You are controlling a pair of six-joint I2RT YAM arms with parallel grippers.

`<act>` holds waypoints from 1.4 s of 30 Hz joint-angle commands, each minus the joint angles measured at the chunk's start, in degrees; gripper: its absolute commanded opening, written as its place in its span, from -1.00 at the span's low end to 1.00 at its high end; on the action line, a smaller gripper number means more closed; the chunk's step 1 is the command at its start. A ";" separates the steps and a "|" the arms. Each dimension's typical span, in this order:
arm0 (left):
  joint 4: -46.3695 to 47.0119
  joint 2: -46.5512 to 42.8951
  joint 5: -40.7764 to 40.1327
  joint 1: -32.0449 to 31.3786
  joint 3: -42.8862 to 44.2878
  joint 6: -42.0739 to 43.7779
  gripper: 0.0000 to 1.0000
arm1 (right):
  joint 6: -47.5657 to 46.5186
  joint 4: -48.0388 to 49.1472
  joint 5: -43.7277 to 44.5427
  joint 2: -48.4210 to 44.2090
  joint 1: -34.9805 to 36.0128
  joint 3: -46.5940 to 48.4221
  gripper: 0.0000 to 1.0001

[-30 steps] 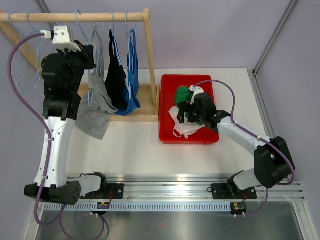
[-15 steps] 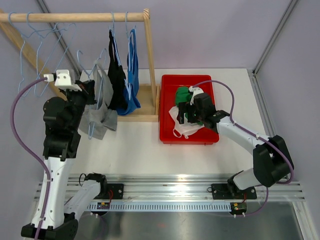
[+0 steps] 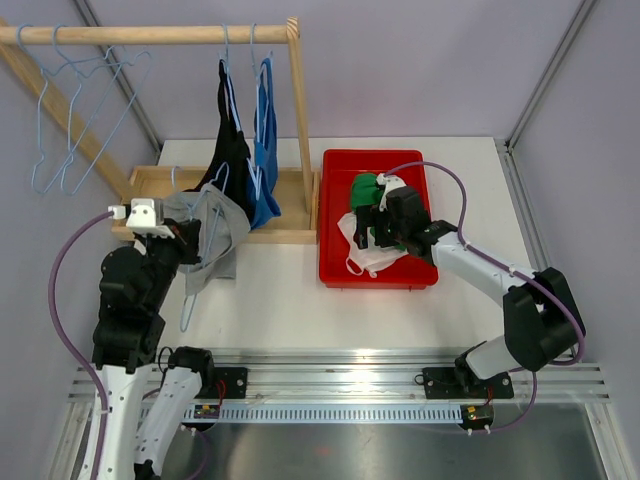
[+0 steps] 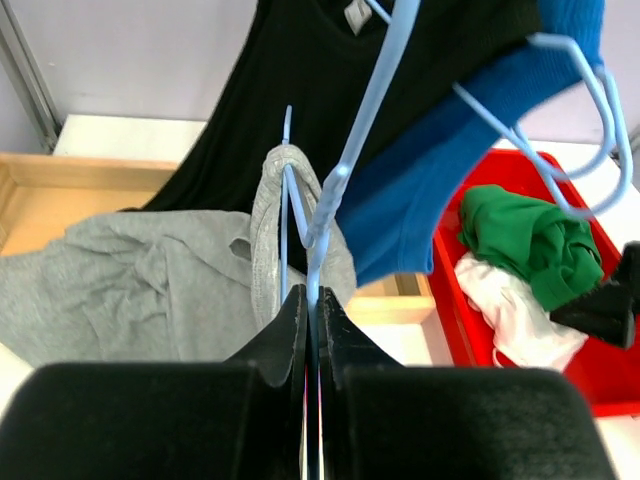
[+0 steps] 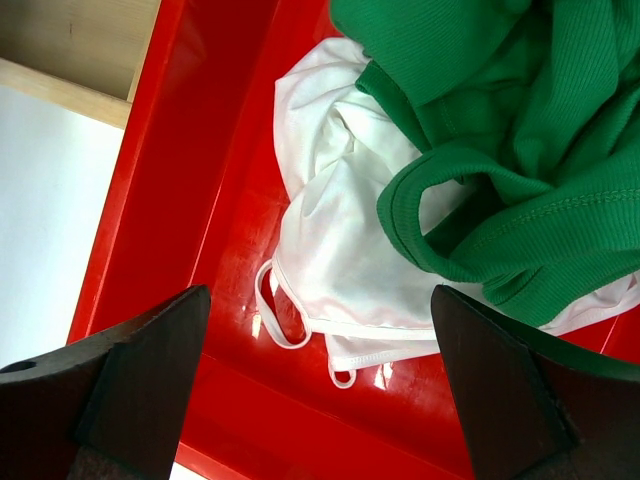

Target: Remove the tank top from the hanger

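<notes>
Two tools are mine. My left tool (image 4: 312,300) is pinched fully closed on the thin wire of a light blue hanger (image 4: 330,190), the pads meeting with only the wire between them. A strap of the grey tank top (image 4: 130,290) loops over that wire just above my fingertips, and the rest of the garment slumps to the left, across the wooden rack base (image 3: 150,185) and onto the table (image 3: 300,300). I hold the hanger low, well below the rack's rail (image 3: 150,35). Beyond it a black tank top (image 4: 300,70) and a blue tank top (image 4: 440,190) hang from the rail on their own hangers.

My right tool (image 5: 320,290) is spread wide and grips nothing. It hovers over the red bin (image 5: 170,170), where a white garment (image 5: 340,250) lies partly under a green garment (image 5: 520,150).
</notes>
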 commanded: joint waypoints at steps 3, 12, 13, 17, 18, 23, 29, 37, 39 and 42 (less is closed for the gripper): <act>-3.91 -5.49 7.11 -0.25 -1.47 -2.57 -1.00 | -0.18 1.30 0.36 0.96 0.23 1.64 0.99; -12.17 -10.16 21.27 -0.25 -1.48 -3.27 -1.00 | -0.27 1.30 0.36 2.19 0.23 1.99 0.99; -12.62 -10.16 22.40 -0.25 -1.12 -3.54 -1.00 | -0.18 1.30 0.36 2.19 0.32 2.08 0.99; -13.77 -10.77 27.32 -0.25 -0.51 -4.76 -1.00 | -0.36 1.30 0.36 2.55 0.32 2.08 0.99; -13.50 -10.86 28.82 -0.25 -0.59 -5.03 -1.00 | -0.36 1.30 0.36 2.63 0.32 2.17 0.99; -11.75 -10.68 36.65 -0.25 -0.16 -8.19 -1.00 | -0.36 1.30 0.36 2.98 0.23 2.26 0.99; -11.75 -10.77 40.25 -0.25 3.62 -9.95 -1.00 | -0.45 1.21 0.36 3.42 0.23 2.52 0.99; -5.52 -10.16 44.74 -0.25 4.42 -14.78 -1.00 | -0.45 1.21 0.36 3.86 0.23 2.61 0.99; 0.27 -9.54 45.96 -0.25 1.54 -17.75 -1.00 | -0.36 1.30 0.36 3.51 0.23 2.52 0.99; 9.07 -7.88 45.71 -0.25 -1.81 -20.32 -1.00 | -0.36 1.83 0.36 2.72 0.32 2.00 0.99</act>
